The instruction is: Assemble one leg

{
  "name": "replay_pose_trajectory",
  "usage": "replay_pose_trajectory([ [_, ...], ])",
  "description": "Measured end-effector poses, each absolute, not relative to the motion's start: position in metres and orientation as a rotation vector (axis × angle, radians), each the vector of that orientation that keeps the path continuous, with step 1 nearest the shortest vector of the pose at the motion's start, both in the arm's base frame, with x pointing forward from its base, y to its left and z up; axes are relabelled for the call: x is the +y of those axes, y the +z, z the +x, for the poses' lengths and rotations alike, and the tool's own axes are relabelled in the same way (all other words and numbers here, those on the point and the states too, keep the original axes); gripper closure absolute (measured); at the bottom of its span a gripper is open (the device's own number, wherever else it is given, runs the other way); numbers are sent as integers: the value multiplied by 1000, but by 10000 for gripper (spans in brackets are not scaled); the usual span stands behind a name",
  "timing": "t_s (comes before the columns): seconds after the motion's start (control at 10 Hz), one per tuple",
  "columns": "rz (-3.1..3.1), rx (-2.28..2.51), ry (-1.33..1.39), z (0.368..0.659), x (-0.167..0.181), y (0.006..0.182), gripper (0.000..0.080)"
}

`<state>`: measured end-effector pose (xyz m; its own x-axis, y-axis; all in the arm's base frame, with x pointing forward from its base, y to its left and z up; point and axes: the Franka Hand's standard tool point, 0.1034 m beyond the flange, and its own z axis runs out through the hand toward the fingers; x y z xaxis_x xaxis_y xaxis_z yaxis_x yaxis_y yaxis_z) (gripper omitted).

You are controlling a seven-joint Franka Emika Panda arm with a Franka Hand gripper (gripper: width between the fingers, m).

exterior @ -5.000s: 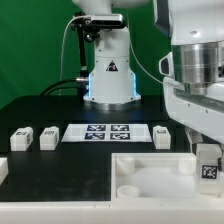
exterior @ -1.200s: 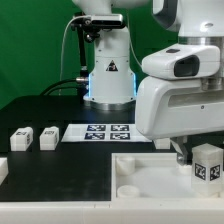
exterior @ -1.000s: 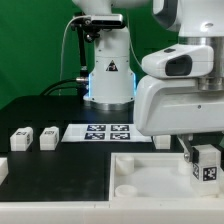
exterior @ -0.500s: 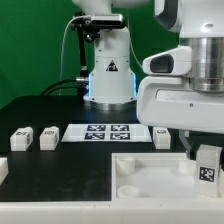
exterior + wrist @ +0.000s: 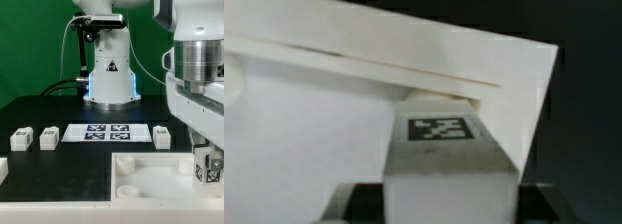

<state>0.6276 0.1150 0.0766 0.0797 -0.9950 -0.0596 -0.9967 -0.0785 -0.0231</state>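
My gripper [image 5: 207,166] is shut on the leg [image 5: 209,170], a small white post whose tag faces the camera. It holds the leg upright over the corner of the large white tray-like part [image 5: 150,176] at the exterior view's right. In the wrist view the leg [image 5: 446,160] runs out from between the jaws, and its far end meets the raised rim of the tray-like part [image 5: 331,110]. I cannot tell whether the end is seated. Three more legs lie on the table [image 5: 20,139], [image 5: 48,137], [image 5: 163,135].
The marker board [image 5: 108,132] lies behind the tray-like part, between the loose legs. The robot's base [image 5: 108,80] stands at the back. A small white piece [image 5: 3,170] shows at the exterior view's left edge.
The wrist has turned, so the arm's bulky housing has swung out of the way. The held leg has stayed over the tray's corner and shifted slightly.
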Motion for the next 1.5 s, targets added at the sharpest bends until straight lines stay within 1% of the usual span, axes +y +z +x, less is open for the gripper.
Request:
replay_pose_trajectory([
  [0.2, -2024, 2328, 72, 628, 115, 77, 505],
  [0.4, -2018, 2331, 76, 628, 115, 77, 505],
  [0.5, -2098, 2258, 72, 628, 116, 77, 326],
  [0.6, -2256, 2108, 57, 625, 118, 74, 212],
  [0.7, -2399, 1952, 52, 624, 121, 74, 212],
  [0.8, -2480, 1843, 50, 624, 120, 74, 163],
  [1.2, -2813, 1270, 30, 624, 119, 74, 150],
  [1.5, -3072, 418, -16, 627, 115, 73, 150],
])
